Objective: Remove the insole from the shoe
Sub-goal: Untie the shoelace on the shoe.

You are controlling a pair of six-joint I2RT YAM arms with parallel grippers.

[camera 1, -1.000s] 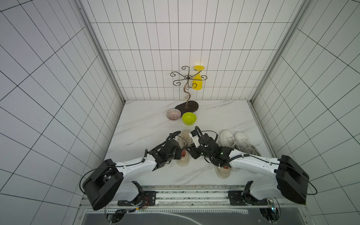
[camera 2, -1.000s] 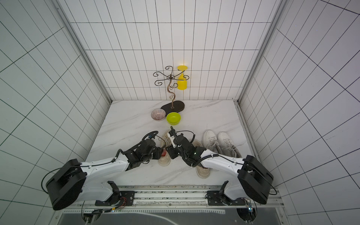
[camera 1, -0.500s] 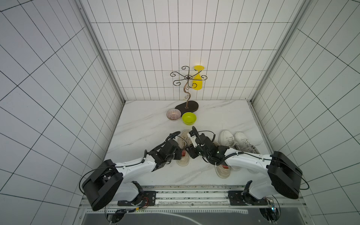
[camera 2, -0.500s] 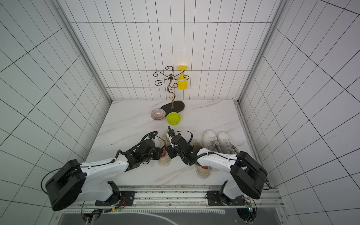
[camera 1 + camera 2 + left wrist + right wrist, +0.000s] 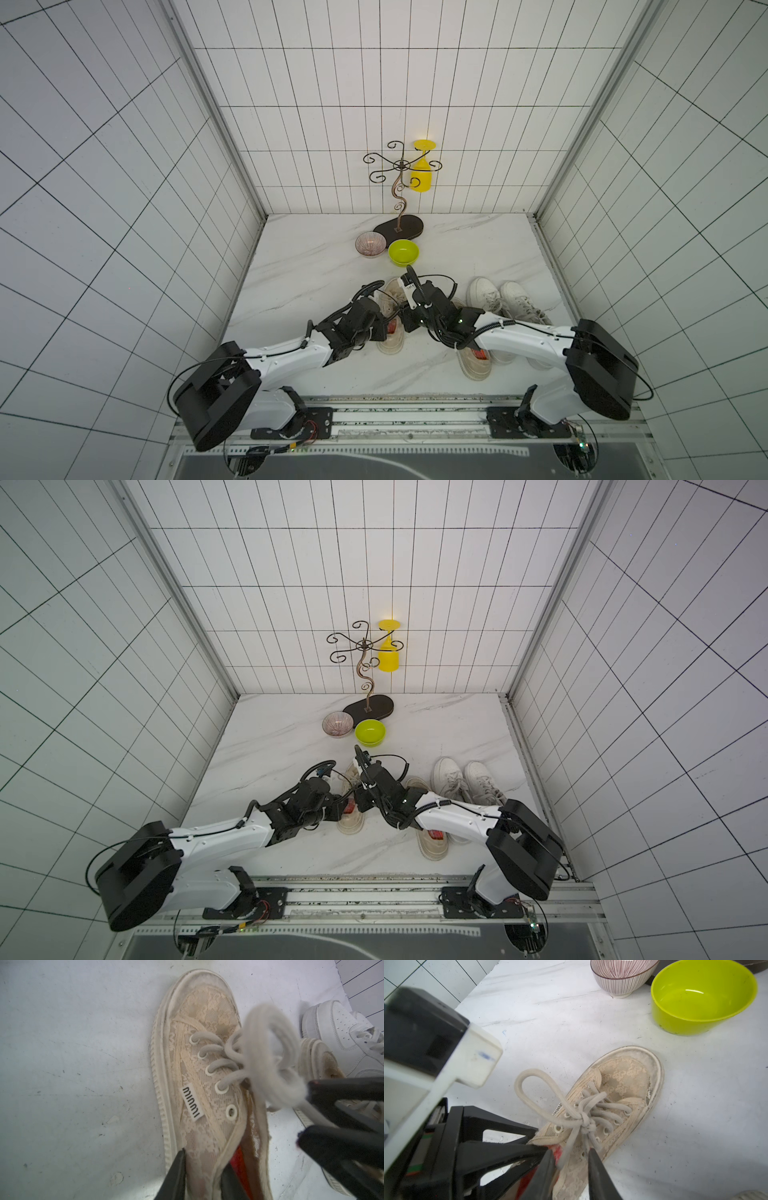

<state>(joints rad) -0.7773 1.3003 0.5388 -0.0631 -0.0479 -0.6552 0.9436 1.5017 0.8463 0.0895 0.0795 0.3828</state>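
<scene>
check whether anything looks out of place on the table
One beige lace shoe sits apart from its mate, which lies nearer the front rail, while the white sneakers stand neatly side by side.

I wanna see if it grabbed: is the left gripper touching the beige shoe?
Touching. The left wrist view shows the left gripper pinching the beige shoe: one jaw inside its wall, one outside.

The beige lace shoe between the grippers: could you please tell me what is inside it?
A red insole and brown lining show at the opening of the beige lace shoe. Farther forward, the upper and laces cover the inside.
</scene>
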